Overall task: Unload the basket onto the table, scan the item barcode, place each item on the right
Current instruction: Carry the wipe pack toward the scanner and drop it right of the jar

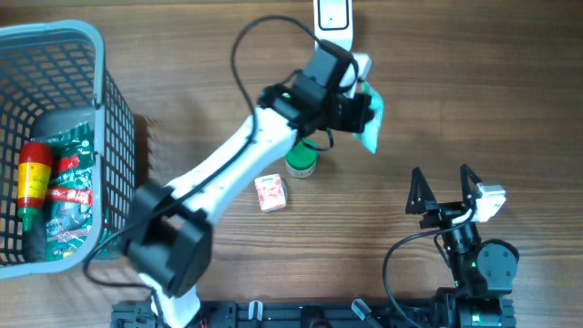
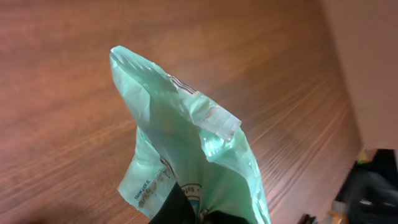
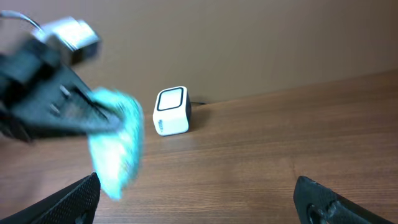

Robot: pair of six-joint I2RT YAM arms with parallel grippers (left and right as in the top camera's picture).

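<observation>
My left gripper [image 1: 361, 109] is clamped on the mint-green pouch [image 1: 374, 128] and holds it in the air, near the white scanner [image 1: 332, 14]. My right gripper [image 1: 442, 178] stands wide with nothing between its fingers, well apart from the scanner.
</observation>
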